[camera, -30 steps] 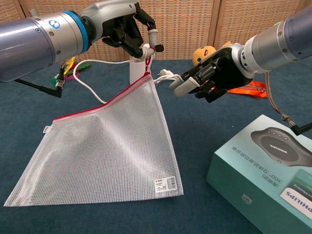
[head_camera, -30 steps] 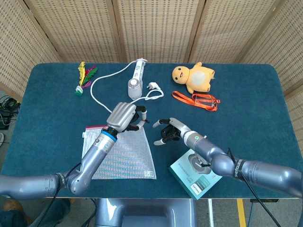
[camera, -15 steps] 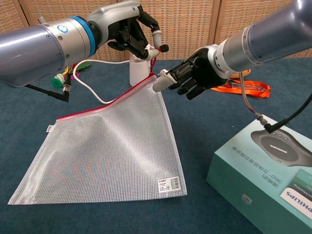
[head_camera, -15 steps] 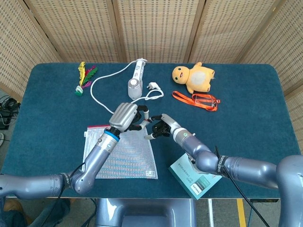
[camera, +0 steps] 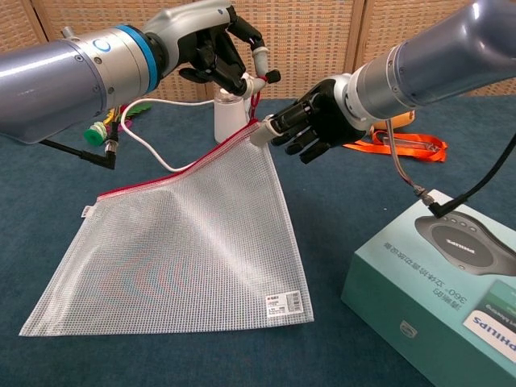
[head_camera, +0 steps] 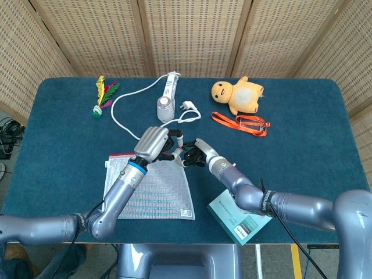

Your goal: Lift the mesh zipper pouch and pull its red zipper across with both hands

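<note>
With one corner raised, the mesh zipper pouch (camera: 185,242) hangs from the left hand (camera: 216,50), which pinches the red zipper (camera: 255,87) pull between thumb and fingertip, presumably so the zipper edge is drawn taut and the slider can travel. The pouch slopes down from that hand, its far lower edge and corners lying on the surface (camera: 322,210) below and to the left of the hand. The left arm reaches forward with the hand turned knuckles-up in the head view (head_camera: 152,143), fingers curled inward toward the pull.

The right hand (camera: 310,122) sits just beside the raised corner, directly opposite the left hand. Its thumb and finger are nearly closed, one fingertip touching or nearly touching the pouch corner; it grips nothing yet. Judged from this placement, it is positioned to take hold of the mesh corner and anchor it while the left hand draws the zipper across.

Below the right hand, near the surface's front edge, lies a boxed product (camera: 435,282).
</note>
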`<action>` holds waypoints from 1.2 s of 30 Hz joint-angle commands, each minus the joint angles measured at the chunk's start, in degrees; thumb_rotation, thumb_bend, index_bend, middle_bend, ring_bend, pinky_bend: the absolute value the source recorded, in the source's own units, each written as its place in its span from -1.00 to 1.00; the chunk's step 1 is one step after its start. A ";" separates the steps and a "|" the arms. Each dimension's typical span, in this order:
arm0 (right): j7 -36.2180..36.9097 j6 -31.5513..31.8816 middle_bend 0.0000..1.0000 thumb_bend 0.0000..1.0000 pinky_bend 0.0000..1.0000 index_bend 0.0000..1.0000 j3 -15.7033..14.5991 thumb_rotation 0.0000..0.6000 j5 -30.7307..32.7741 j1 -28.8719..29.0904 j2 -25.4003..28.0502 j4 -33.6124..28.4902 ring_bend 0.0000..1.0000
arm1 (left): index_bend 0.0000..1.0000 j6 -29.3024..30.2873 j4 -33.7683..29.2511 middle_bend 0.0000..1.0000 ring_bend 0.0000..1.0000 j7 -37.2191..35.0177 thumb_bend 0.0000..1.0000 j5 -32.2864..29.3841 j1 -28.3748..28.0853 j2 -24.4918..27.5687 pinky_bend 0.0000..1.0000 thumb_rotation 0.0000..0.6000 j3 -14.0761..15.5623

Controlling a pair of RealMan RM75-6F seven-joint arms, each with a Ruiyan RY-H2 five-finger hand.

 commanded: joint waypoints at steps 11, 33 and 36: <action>-0.57 0.79 0.83 0.51 1.00 0.33 1.71 1.00 -1.80 -2.03 0.23 -1.32 0.70 | 0.73 0.08 0.36 0.99 0.88 -0.25 0.69 -0.02 0.41 0.23 1.00 1.00 0.12; 5.37 4.70 0.87 0.52 1.00 0.39 10.62 1.00 -13.92 -15.04 4.62 -8.70 0.72 | 0.73 -2.57 2.58 0.99 0.88 -6.27 0.69 0.01 6.89 7.32 1.00 1.00 2.93; 6.06 4.60 0.87 0.52 1.00 0.39 11.53 1.00 -14.30 -15.94 5.34 -9.41 0.72 | 0.73 -2.76 2.62 0.99 0.88 -6.52 0.69 0.14 7.57 8.34 1.00 1.00 3.29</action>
